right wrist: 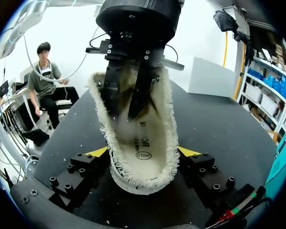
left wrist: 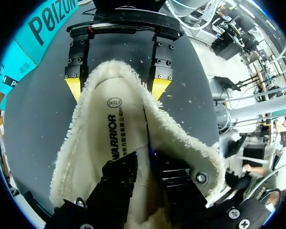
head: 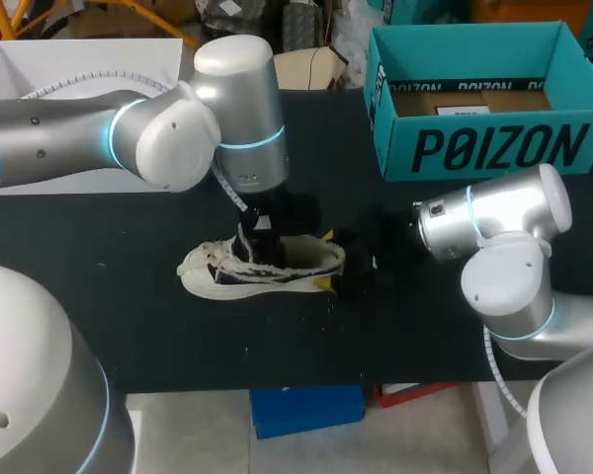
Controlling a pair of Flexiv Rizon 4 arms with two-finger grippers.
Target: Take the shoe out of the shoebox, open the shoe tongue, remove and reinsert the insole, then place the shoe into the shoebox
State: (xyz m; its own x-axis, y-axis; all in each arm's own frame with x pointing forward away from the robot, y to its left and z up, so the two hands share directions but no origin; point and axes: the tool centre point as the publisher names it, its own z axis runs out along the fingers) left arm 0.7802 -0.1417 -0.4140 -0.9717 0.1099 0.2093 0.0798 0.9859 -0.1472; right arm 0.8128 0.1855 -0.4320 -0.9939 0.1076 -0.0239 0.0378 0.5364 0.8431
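Note:
A cream shoe point(head: 262, 269) with a fleecy lining lies on its sole on the black table, toe to the left. My left gripper point(head: 260, 235) comes down from above into its opening. In the left wrist view its dark fingers point(left wrist: 119, 179) stand a little apart inside the shoe point(left wrist: 100, 157), over the printed insole point(left wrist: 107, 138), with a fleecy fold in the gap; its tips are hidden. My right gripper point(right wrist: 143, 151) spans the heel point(right wrist: 143, 167), one yellow tip pressed on each side. The teal shoebox point(head: 474, 148) stands open at the back right.
A white box point(head: 79, 59) sits at the back left behind my left arm. The shoebox holds a brown cardboard insert point(head: 469, 99). My right arm's elbow point(head: 509, 276) is low over the table's right side. Bare black table lies in front of the shoe.

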